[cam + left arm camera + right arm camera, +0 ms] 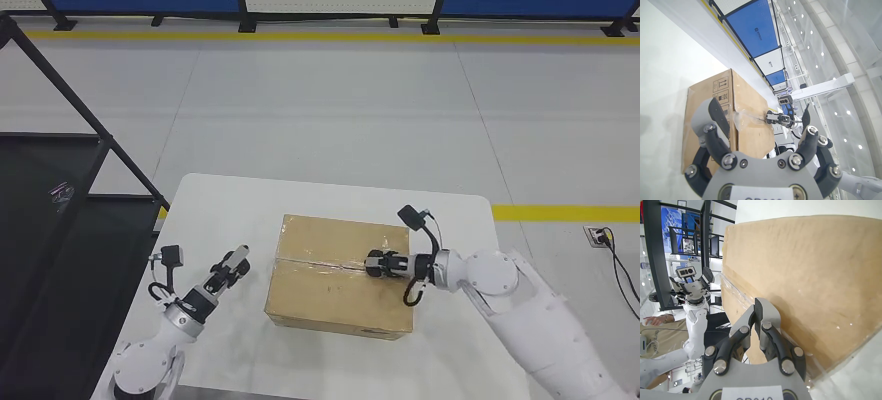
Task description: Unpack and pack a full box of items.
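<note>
Two grippers, one box, one table. The right gripper [756,311] has its two fingers pressed together, pad against pad. It sits on top of the cardboard box [335,290] at the right end of the tape [320,263] seam. Whether any tape is pinched between the pads cannot be made out. The left gripper [233,262] is held over the table just left of the box, apart from it, its two fingers spread wide with nothing between them. The single box stands near the middle of the white table [230,205]. Its two top flaps are closed and meet along one seam running left to right, covered by one strip of clear tape. The strip is wrinkled where it folds over the left edge. One column of handling symbols [721,85] is printed on the box's left side, its lower part covered by a finger in the left wrist view. The closed flaps hide the contents, so no items can be counted. In the top view the table's near right corner lies out of frame, and its near edge is cut off by the frame. One black rack [60,230] stands left of the table, also cut off at the frame.
</note>
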Robot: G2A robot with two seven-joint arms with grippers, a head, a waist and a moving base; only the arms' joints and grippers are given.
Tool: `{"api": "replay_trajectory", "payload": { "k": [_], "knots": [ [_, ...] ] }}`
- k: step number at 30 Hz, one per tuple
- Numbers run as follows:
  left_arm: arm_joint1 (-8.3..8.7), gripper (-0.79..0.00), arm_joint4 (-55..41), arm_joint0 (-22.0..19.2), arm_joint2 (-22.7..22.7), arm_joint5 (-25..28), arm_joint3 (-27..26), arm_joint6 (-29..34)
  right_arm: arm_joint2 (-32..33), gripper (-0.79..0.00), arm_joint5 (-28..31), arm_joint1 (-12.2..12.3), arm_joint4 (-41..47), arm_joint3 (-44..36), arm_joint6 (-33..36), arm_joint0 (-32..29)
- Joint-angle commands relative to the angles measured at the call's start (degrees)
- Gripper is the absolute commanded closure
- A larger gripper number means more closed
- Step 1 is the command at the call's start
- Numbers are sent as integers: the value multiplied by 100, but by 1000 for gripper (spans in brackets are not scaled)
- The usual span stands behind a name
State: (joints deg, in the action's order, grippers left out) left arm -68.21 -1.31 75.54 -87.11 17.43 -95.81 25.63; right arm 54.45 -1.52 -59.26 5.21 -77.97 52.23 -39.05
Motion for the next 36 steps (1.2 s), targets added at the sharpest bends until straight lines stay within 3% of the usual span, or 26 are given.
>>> {"api": "replay_trajectory", "payload": {
  "k": [1, 11, 20, 27, 36],
  "knots": [
    [2, -785, -28, -13, -7, 16, 26, -3, -96, 0, -202, -49, 51, 88, 32, 125],
    [19, -785, -187, 4, -99, 110, 137, -23, -788, 0, -806, -350, -320, 228, -216, 647],
    [30, -785, -254, 49, -132, 155, 150, -36, -1383, 0, -954, -718, -277, 582, -333, 1123],
    [39, -785, -276, 83, -141, 185, 184, -30, -1666, 0, -783, -980, -187, 837, -385, 1406],
    [37, -785, -151, 13, 20, 108, 297, 13, -1560, 0, -369, -1035, -96, 837, -240, 1294]
  ]
}}
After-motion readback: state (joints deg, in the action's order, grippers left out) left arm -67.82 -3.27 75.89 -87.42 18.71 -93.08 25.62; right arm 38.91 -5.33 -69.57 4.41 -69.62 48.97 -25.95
